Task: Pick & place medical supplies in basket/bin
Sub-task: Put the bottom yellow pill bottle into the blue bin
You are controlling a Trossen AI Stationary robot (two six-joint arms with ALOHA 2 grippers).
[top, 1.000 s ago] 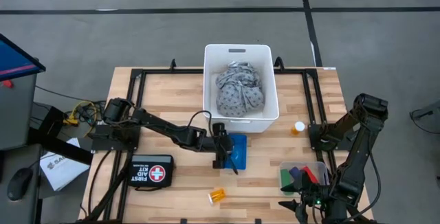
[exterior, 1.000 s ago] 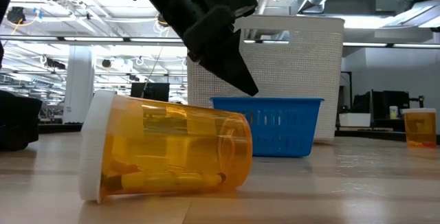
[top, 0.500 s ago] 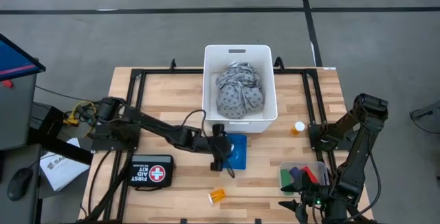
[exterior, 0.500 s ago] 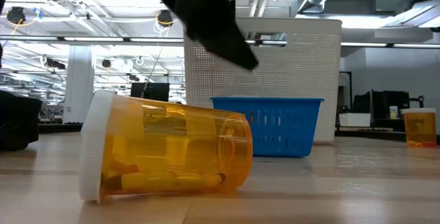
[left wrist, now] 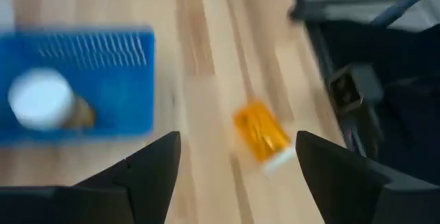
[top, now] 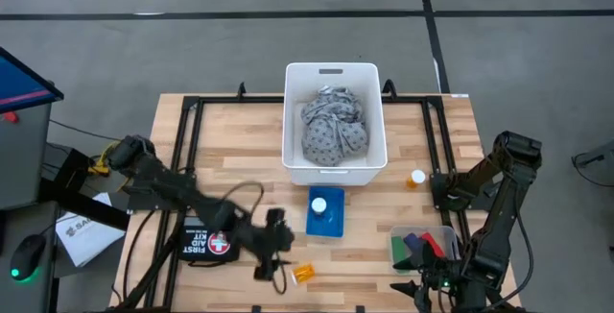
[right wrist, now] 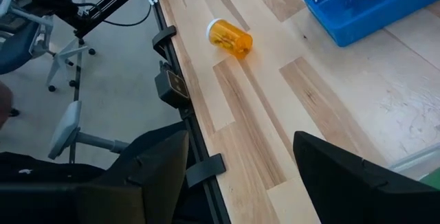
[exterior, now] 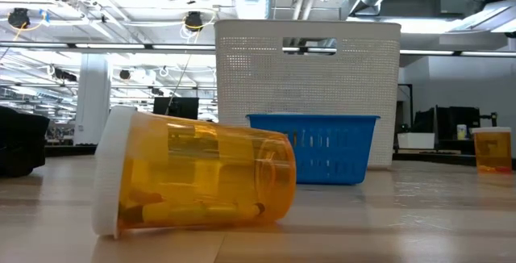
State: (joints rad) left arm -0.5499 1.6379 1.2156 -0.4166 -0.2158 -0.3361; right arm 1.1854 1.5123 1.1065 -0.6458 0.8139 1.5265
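One orange pill bottle [top: 303, 274] with a white cap lies on its side near the table's near edge, large in the low view [exterior: 193, 176]. My left gripper [top: 278, 261] hovers just left of it, open, and touches nothing; its wrist view shows the bottle [left wrist: 261, 136] ahead between the fingers. Another bottle [top: 320, 204] stands cap-up in the small blue basket [top: 331, 225]. A third bottle [top: 415, 177] stands right of the white bin [top: 288, 131], which holds the grey patterned cloth [top: 335, 129]. My right gripper [right wrist: 240, 176] waits open at the near right corner.
A clear tub [top: 395, 241] with green, blue and red sticks sits near the right arm. A black first aid kit [top: 213, 243] lies under the left arm. Black frame rails [top: 192, 121] run along the table's edges. Bare wood lies between basket and tub.
My left gripper has pulled back from over the blue basket toward the near edge and somewhat left, rising out of the low view. It now hangs beside the lying bottle. The bottle in the basket, covered by the gripper before, now stands in plain sight.
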